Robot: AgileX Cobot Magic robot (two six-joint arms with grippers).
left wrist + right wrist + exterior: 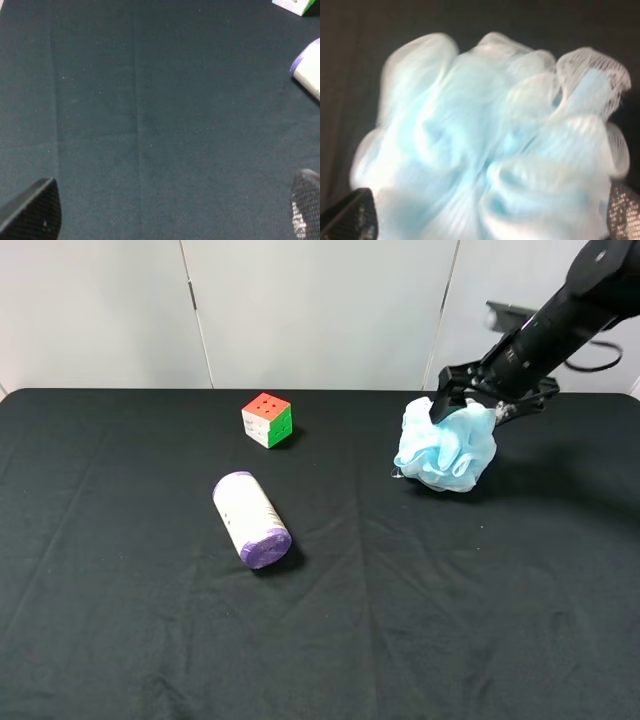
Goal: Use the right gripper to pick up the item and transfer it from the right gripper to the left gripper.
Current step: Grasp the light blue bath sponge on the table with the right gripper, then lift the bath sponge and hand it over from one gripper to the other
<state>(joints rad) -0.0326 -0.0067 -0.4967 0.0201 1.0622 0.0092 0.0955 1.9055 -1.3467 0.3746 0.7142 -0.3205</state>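
Note:
The light blue mesh pouf (pixel 448 448) sits on the black cloth at the right rear. My right gripper (pixel 474 406) comes down on its rear top from the upper right, open, one finger on each side of the ruffles. In the right wrist view the pouf (pixel 495 140) fills the frame between the two wide-set fingertips (pixel 350 220); whether they touch it I cannot tell. My left gripper (pixel 172 215) is open and empty over bare cloth; it is out of the exterior high view.
A multicoloured puzzle cube (pixel 267 419) stands at the rear centre. A white cylinder with a purple cap (pixel 250 519) lies on its side left of centre; it also shows at the edge of the left wrist view (pixel 309 72). A white wall stands behind the table.

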